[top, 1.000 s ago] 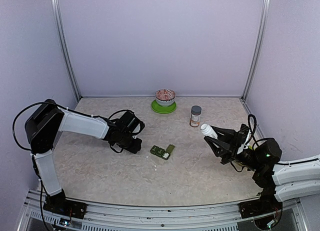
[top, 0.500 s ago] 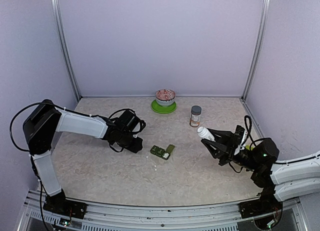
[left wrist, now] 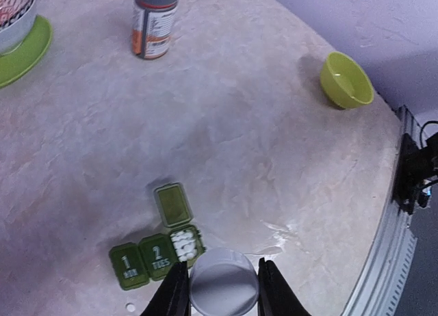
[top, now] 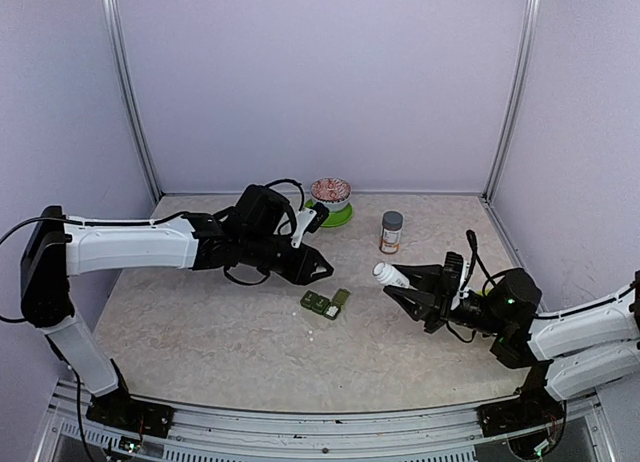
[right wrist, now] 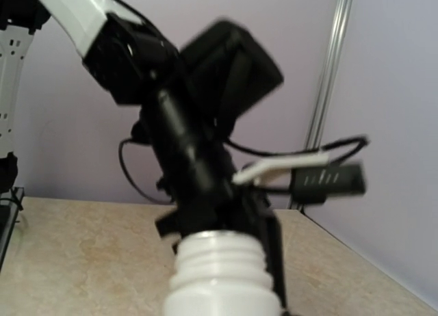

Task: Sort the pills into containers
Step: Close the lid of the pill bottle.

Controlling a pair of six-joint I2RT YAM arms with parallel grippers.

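Fingers of our left gripper (left wrist: 223, 287) pinch a round white plastic cap (left wrist: 222, 297). Just ahead of them lies the dark green three-compartment pill strip (left wrist: 159, 253), with one lid up and tiny white pills (left wrist: 183, 242) inside. Our right gripper (top: 412, 287) clamps an uncapped white plastic bottle (top: 388, 273), its mouth leaning out beyond the fingertips. If it tips short of the open cell, pills scatter over the beige marbled tabletop (top: 200, 322). Both arms reach inward above the table, the left wrist angled down, the right roughly level.

We see soft, even light and faint shadows; the left arm (right wrist: 195, 152) looks blurred from the right wrist.
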